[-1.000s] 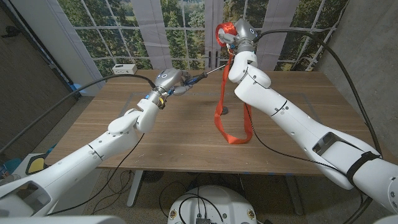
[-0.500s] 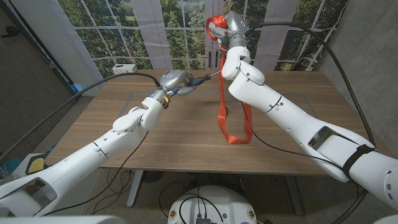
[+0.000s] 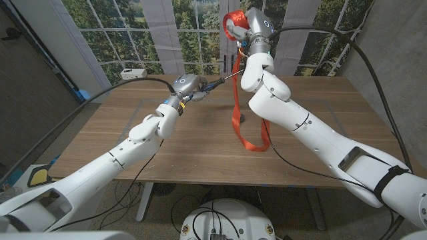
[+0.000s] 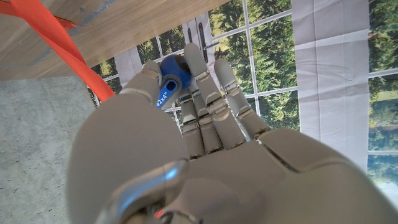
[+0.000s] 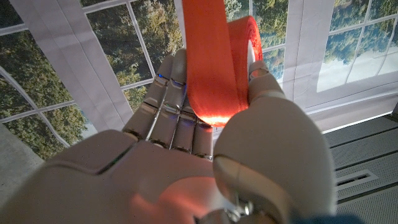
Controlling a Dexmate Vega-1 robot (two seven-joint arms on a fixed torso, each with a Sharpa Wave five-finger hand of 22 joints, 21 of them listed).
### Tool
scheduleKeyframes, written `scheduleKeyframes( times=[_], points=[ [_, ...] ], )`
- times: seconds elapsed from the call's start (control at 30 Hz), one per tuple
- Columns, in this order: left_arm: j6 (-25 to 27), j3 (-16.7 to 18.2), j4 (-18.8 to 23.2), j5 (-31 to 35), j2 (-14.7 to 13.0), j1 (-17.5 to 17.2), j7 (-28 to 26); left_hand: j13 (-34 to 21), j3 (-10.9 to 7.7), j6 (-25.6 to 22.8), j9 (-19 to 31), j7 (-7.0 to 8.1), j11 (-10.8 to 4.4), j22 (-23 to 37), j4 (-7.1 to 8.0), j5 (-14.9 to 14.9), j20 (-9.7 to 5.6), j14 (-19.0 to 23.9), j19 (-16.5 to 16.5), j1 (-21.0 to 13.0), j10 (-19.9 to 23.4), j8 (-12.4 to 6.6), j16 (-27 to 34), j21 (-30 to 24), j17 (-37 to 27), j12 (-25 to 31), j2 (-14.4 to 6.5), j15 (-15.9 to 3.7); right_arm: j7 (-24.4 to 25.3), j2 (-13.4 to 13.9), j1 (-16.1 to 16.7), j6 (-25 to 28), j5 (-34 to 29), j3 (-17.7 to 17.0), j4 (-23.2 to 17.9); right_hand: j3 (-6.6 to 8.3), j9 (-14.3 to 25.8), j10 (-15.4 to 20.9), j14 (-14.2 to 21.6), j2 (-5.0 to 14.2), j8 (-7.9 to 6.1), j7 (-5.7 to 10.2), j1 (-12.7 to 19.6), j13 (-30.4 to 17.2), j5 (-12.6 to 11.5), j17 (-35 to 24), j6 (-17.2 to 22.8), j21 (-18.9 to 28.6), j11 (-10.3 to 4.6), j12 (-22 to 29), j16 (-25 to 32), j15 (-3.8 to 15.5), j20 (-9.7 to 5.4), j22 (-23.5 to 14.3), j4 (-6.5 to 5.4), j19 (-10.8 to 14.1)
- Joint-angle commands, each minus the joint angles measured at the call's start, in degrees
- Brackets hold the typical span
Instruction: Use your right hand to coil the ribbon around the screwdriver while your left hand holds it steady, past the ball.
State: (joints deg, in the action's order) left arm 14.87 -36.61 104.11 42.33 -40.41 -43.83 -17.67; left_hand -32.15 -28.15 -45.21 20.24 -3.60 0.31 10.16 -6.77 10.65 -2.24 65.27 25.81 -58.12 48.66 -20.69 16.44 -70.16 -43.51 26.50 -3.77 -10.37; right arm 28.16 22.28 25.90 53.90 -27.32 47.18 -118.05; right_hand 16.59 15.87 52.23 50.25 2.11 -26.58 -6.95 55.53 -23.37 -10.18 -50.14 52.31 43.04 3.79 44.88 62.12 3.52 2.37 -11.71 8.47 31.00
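Big windows (image 3: 193,27) with green trees outside fill the wall behind a brown wooden table (image 3: 167,140). On the far left corner of the table sits a small white box (image 3: 133,73).

Over the far part of the table, the left hand (image 3: 185,87) is up in the air, closed around the screwdriver (image 3: 215,83). In the left wrist view the fingers (image 4: 208,106) are curled over the blue handle (image 4: 168,84), and the blue end pokes out between them. The thin metal shaft points toward the right arm and reaches the ribbon (image 3: 240,113).

The right hand (image 3: 248,33) is raised high, above the screwdriver and in front of the windows. It holds a bunch of the orange ribbon. In the right wrist view the ribbon (image 5: 214,68) lies across the fingers (image 5: 171,112), and the thumb (image 5: 267,87) presses it from the side, so the hand is clamped on it.

From the right hand the ribbon hangs straight down, past the tip of the screwdriver. Below that it makes a long loop, and the bottom of the loop is down at the table, near the middle. It is hard to tell if the ribbon goes around the shaft or just hangs next to it. A small dark thing (image 3: 241,120) sits on the table just behind the ribbon; it is too small to name.
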Motion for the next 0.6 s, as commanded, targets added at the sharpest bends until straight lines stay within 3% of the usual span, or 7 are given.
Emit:
scheduleKeyframes(
  times=[0.03,0.13,0.23,0.27,0.6],
  points=[
    [4.17,-1.32,-2.28,0.1,3.48,1.22,-4.53,-8.98,-5.31,-10.0,3.95,4.21,-9.22,0.17,-2.07,0.16,0.0,2.44,0.5,-5.03,9.8,-1.13,-0.29,-0.46,-0.04,0.56,-4.99,-2.87,0.89,2.56,5.9,4.21,-6.54,2.42,-11.55,0.29,7.78,6.28,2.61,6.49,-9.32,1.78,7.54,-5.24,-0.24,0.04,10.64,0.47,-2.68,5.32,0.52,5.83,0.48,-0.14,0.13,0.0],
    [4.43,-1.7,-2.86,-0.31,3.95,1.69,-4.94,-8.93,-5.32,-10.11,3.94,3.9,-9.12,0.17,-2.07,0.11,-0.02,2.55,0.51,-5.08,9.83,-1.09,-0.27,-0.5,-0.03,0.5,-5.03,-2.84,1.8,2.55,6.83,6.1,-9.72,3.58,-11.98,0.33,7.78,6.33,2.73,6.48,-9.3,1.73,7.66,-5.28,-0.23,0.2,10.68,0.65,-2.79,5.37,0.57,5.83,0.59,-0.13,0.21,0.09],
    [4.11,-1.91,-3.5,-0.88,4.17,2.12,-5.7,-9.04,-5.32,-10.05,4.07,3.84,-9.03,0.16,-2.08,0.06,0.05,2.67,0.63,-5.13,9.79,-1.06,-0.28,-0.58,0.02,0.51,-5.06,-2.83,0.46,2.92,9.41,5.52,-8.0,1.15,-14.24,0.29,7.82,6.37,2.66,6.54,-9.28,1.87,7.57,-5.15,-0.17,-0.04,10.73,0.84,-2.68,5.31,0.82,5.74,0.61,-0.11,0.1,0.11],
    [4.18,-2.02,-3.62,-0.95,4.24,2.29,-5.81,-8.95,-5.32,-10.08,4.09,3.88,-9.1,0.16,-2.08,0.04,0.03,2.68,0.67,-5.14,9.84,-1.06,-0.29,-0.6,0.04,0.46,-5.06,-2.82,0.65,2.94,9.65,7.34,-9.37,1.75,-14.5,0.29,7.81,6.34,2.69,6.54,-9.27,1.84,7.59,-5.12,-0.17,0.12,10.75,0.88,-2.72,5.29,0.77,5.81,0.59,-0.1,0.11,0.09],
    [4.87,-3.06,-5.69,-1.94,5.68,4.11,-7.18,-9.01,-5.32,-10.25,4.19,3.74,-9.13,0.15,-2.2,-0.07,0.09,3.02,0.85,-5.34,10.09,-0.95,-0.11,-0.75,-0.12,0.46,-5.03,-2.85,5.11,0.84,20.01,5.07,-5.73,-4.34,-16.68,0.34,7.99,6.47,2.75,6.39,-9.22,1.39,7.91,-4.99,-0.12,0.36,10.83,1.39,-2.6,5.29,1.06,5.64,0.83,-0.05,0.34,0.07]
  ],
)
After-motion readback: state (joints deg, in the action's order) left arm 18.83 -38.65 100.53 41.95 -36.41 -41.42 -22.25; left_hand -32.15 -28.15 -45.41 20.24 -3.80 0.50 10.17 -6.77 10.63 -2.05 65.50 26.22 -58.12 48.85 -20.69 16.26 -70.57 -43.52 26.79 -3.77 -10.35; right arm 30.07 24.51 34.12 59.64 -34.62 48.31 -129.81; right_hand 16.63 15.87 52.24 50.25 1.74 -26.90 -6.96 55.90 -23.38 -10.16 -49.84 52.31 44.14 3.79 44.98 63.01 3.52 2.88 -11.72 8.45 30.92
